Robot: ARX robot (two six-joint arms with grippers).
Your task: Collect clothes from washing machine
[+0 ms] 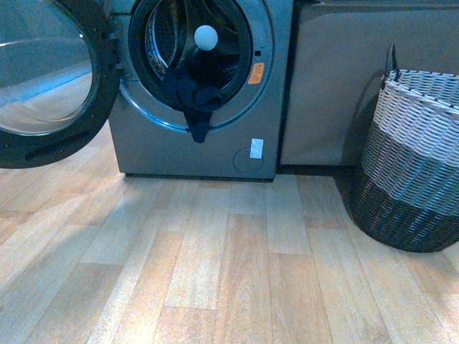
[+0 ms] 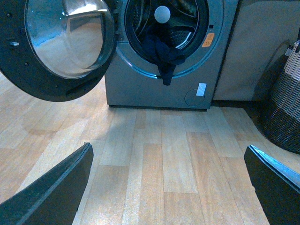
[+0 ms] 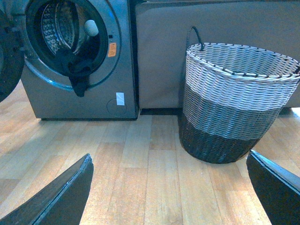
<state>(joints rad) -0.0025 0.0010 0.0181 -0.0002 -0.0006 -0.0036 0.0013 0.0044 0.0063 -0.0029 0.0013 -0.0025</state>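
The grey washing machine point(image 1: 204, 154) stands at the back left with its round porthole door point(image 1: 43, 72) swung open to the left. The dark navy clothes point(image 1: 192, 97) hang limp over the lower lip of the drum mouth. They also show in the left wrist view point(image 2: 163, 51) and in the right wrist view point(image 3: 77, 70). A pale ball point(image 1: 206, 37) sits in the drum above them. My left gripper point(image 2: 169, 176) is open and empty over the floor, well short of the machine. My right gripper point(image 3: 171, 176) is open and empty, facing the basket.
A two-tone woven wicker basket point(image 1: 412, 158) stands on the wooden floor point(image 1: 229, 272) at the right, also in the right wrist view point(image 3: 234, 101). A dark grey panel point(image 1: 330, 86) stands beside the machine. The open door juts out over the floor at the left.
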